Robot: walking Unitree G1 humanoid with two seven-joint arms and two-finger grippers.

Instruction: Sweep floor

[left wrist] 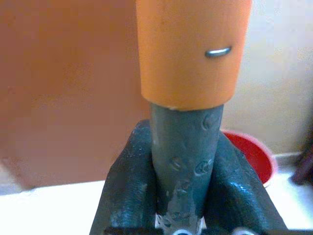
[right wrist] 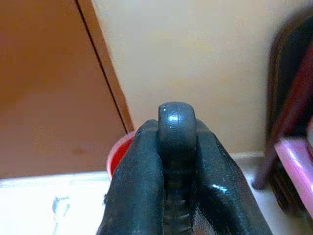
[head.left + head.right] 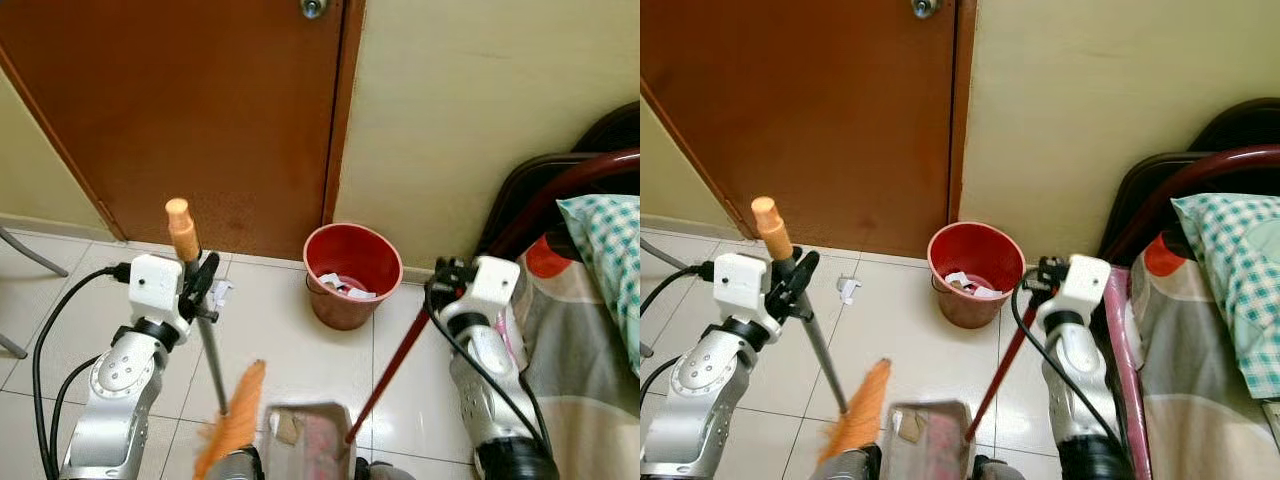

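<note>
Grippers [image 3: 198, 283] [image 3: 443, 277] clamp broom [image 3: 212, 365], dustpan [image 3: 305, 440].

Head downward; wrists close, doorward.

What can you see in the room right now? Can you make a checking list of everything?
Surface: pale tiled floor.
Job's things: broom with orange bristles down by the dustpan, which has scraps in it; red bucket holds paper bits.
Clutter: a white paper scrap lies on the tiles near the door.
Grippers: left gripper is shut on the broom's grey pole below its orange cap; right gripper is shut on the dustpan's red handle.
Cables: black cables loop beside the left arm.
Surroundings: brown door, cream wall, bed with checked pillow.
</note>
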